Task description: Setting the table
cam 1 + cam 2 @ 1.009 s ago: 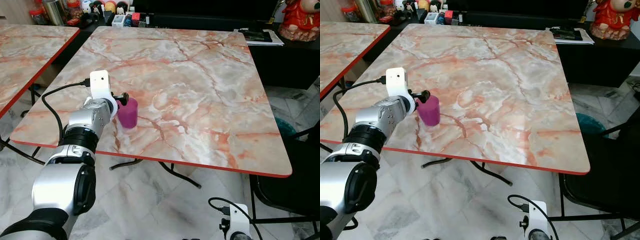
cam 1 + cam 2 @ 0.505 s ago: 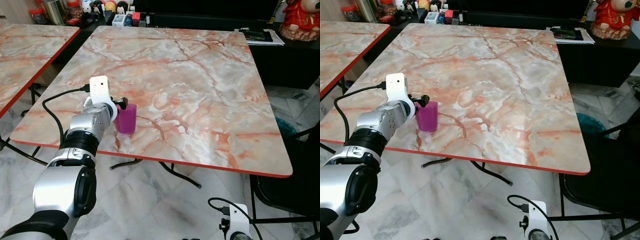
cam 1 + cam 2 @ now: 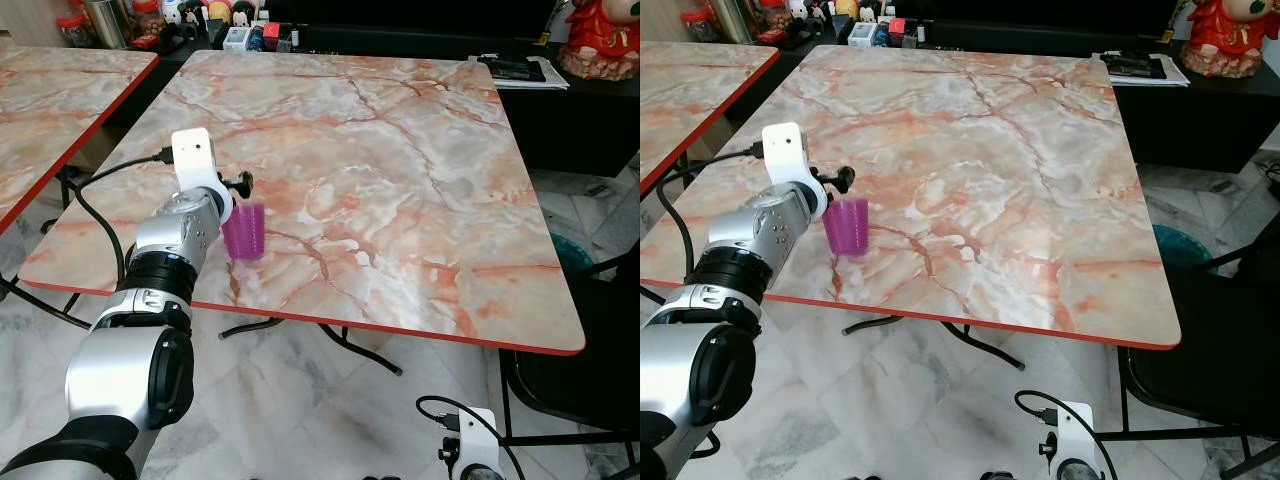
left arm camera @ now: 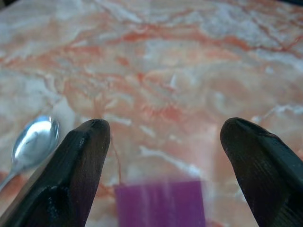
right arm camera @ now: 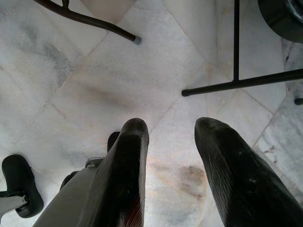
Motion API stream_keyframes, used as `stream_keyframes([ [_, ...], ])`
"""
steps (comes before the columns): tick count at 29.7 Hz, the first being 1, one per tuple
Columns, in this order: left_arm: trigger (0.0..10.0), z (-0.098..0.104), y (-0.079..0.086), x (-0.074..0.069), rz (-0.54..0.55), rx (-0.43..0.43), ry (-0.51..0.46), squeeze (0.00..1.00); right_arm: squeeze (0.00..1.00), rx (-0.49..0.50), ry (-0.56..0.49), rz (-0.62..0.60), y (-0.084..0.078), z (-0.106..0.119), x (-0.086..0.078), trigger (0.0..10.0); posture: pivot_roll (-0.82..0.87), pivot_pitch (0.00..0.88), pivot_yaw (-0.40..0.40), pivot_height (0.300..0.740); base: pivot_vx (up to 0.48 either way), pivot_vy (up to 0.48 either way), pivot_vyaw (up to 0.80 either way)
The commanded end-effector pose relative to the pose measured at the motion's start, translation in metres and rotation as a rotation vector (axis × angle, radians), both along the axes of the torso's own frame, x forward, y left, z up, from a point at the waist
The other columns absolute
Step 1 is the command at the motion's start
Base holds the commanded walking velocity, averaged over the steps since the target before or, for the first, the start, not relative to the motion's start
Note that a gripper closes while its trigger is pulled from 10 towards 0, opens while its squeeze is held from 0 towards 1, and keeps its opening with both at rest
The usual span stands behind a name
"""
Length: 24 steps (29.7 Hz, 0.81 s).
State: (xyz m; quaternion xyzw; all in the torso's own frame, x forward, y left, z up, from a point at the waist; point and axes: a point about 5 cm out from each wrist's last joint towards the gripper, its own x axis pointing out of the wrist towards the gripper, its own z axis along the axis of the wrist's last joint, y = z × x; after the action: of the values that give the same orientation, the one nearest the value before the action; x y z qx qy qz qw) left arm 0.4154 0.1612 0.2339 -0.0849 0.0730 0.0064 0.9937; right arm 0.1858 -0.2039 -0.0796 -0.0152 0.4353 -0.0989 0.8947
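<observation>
While left gripper [image 4: 163, 161] hangs spread wide, purple plastic cup [image 3: 244, 231] tilts between fingers on marble-pattern table [image 3: 400, 150]; no legible writing.

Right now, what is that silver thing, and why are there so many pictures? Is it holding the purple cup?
The silver thing is a robot's arm. Two pictures come from cameras in the robot's head, looking down at a marble table. The other two come from a small camera on each wrist, looking along that arm's two black fingers. The left gripper is at the purple cup, which is tilting near the table's front edge. Its fingers are spread wide on either side of the cup and do not seem to squeeze it. A shiny spoon lies on the table beside it. The right gripper hangs open over the tiled floor.
</observation>
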Motion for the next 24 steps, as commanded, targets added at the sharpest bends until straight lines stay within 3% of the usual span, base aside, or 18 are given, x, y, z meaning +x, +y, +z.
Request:
stream_keyframes([
  [1,10.0,0.015,-0.004,0.001,-0.011,-0.008,-0.047,0.00,0.00,0.006,0.016,-0.012,0.001,-0.003,-0.006,10.0,-0.08,0.126,0.009,0.740,0.000,0.000,0.00],
  [9,10.0,0.011,-0.004,-0.002,-0.010,0.005,-0.052,0.00,0.00,0.006,0.015,-0.010,0.001,-0.003,-0.006,10.0,-0.07,0.124,0.010,0.740,0.000,0.000,0.00],
  [17,10.0,-0.019,0.000,-0.006,0.012,0.025,0.079,0.00,0.00,0.007,0.018,-0.009,0.001,-0.003,-0.006,10.0,-0.07,0.130,0.011,0.740,0.000,0.000,0.00],
  [24,10.0,-0.017,0.012,-0.007,0.086,0.045,0.084,0.00,0.00,0.009,0.018,-0.010,0.001,-0.004,-0.007,10.0,-0.07,0.123,0.014,0.740,0.000,0.000,0.00],
])
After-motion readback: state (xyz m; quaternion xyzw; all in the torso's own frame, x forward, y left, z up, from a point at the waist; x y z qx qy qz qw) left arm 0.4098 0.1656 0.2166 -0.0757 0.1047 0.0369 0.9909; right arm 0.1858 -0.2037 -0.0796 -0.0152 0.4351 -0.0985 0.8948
